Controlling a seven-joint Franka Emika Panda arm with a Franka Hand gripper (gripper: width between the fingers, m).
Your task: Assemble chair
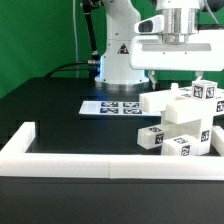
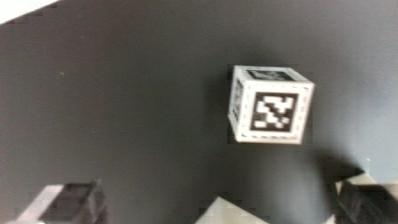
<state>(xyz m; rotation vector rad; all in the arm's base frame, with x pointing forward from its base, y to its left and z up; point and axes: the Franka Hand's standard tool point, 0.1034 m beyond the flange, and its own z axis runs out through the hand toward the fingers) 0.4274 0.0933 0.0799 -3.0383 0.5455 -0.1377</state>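
Note:
Several white tagged chair parts (image 1: 186, 122) lie heaped on the black table at the exterior view's right. One small block (image 1: 153, 138) sits at the front of the heap and a long flat piece (image 1: 160, 100) lies behind it. My gripper (image 1: 190, 76) hangs just above the heap. In the wrist view one tagged white block (image 2: 272, 105) stands on the dark surface, apart from the fingers. My gripper (image 2: 214, 197) is open, one fingertip (image 2: 66, 203) on each side and nothing between them. A white corner (image 2: 235, 213) pokes in at the frame edge.
The marker board (image 1: 113, 106) lies flat in front of the robot base (image 1: 120, 60). A long low white barrier wall (image 1: 80, 158) runs along the table's front and bends back at the exterior view's left (image 1: 20, 138). A green curtain stands behind.

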